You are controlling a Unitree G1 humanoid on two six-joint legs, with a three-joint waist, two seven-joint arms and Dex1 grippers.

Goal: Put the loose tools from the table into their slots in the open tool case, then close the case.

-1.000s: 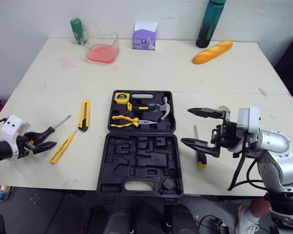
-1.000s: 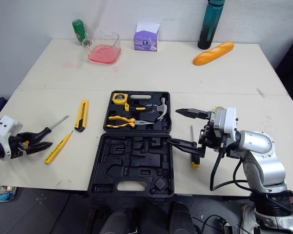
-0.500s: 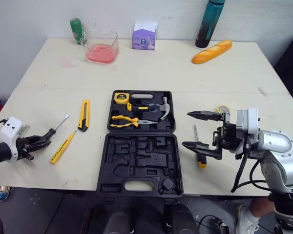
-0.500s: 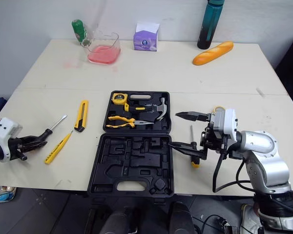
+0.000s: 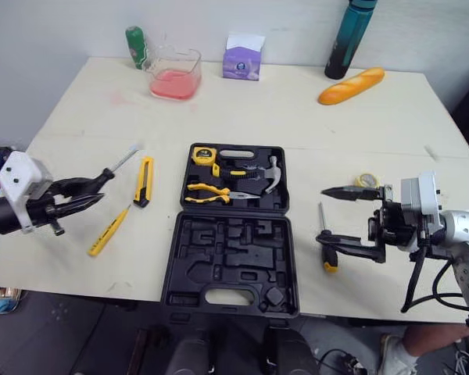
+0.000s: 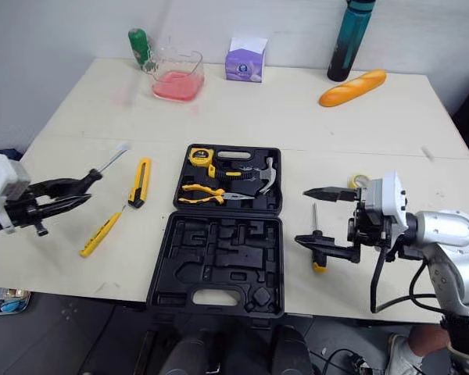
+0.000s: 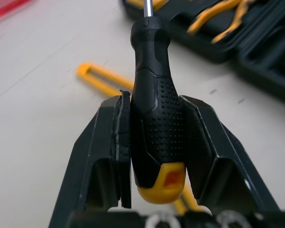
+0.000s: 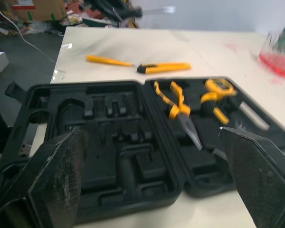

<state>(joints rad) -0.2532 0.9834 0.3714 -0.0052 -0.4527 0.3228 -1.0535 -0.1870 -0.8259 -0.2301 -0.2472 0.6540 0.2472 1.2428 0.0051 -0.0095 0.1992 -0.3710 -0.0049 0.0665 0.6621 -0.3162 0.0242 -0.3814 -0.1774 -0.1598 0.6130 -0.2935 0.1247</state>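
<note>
My left gripper (image 5: pixel 76 195) is shut on the black-handled screwdriver (image 7: pixel 154 118), which hangs above the table's left side with its shaft pointing toward the case. The open black tool case (image 5: pixel 229 254) lies in the middle; its far half holds a tape measure (image 5: pixel 199 155), pliers (image 5: pixel 207 191) and a hammer (image 5: pixel 270 172), and the near half shows empty slots. A yellow utility knife (image 5: pixel 143 181) and a slim yellow screwdriver (image 5: pixel 109 230) lie left of the case. My right gripper (image 5: pixel 326 213) stands open just right of the case, above a small black-and-yellow screwdriver (image 5: pixel 324 254).
At the table's back stand a green bottle (image 5: pixel 134 47), a clear container of pink liquid (image 5: pixel 176 72), a purple tissue box (image 5: pixel 245 58), a teal bottle (image 5: pixel 352 39) and a bread loaf (image 5: pixel 352 84). A small yellow ring (image 5: pixel 366 180) lies behind my right gripper.
My left gripper has shut on the black-handled screwdriver and raised it off the table. The head camera has shifted. The right gripper stays open in place.
</note>
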